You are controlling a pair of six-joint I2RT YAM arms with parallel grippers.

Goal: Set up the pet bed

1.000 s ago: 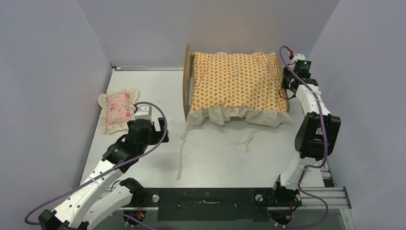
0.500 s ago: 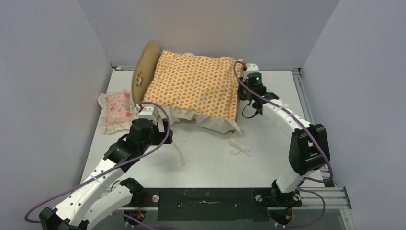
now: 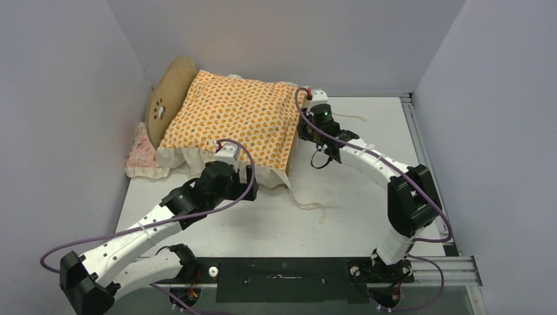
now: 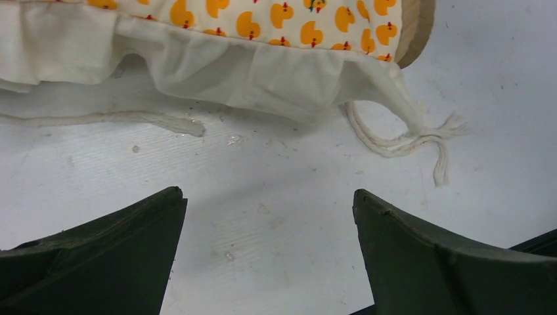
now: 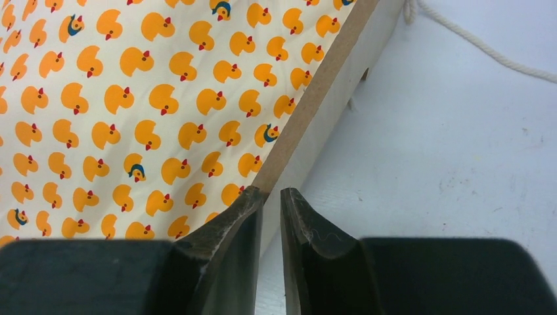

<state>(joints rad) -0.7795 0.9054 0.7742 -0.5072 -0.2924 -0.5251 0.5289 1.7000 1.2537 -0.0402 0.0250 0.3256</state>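
Observation:
The pet bed, a plywood frame with a paw-print headboard point(image 3: 169, 98), lies slanted at the back left, its headboard near the left wall. The orange duck-print mattress cushion point(image 3: 230, 113) covers it; the striped base is hidden. My right gripper point(image 3: 304, 134) is opening at the low footboard point(image 3: 291, 149); in the right wrist view the fingertips point(image 5: 270, 191) are slightly apart at the board's edge point(image 5: 316, 84). My left gripper point(image 3: 246, 180) is open and empty well above the table point(image 4: 268, 197), in front of the cushion's white ruffle point(image 4: 249, 69).
The pink frilled pillow point(image 3: 139, 156) lies by the left wall, partly under the bed's headboard end. White tie cords trail on the table point(image 3: 309, 205), one with a frayed end near the bed corner point(image 4: 407, 141). Grey walls close in the left, back and right.
The right gripper has dragged the bed left and turned it, so the headboard now sits over the pillow by the left wall. The left arm has moved right and forward to the cushion's ruffle.

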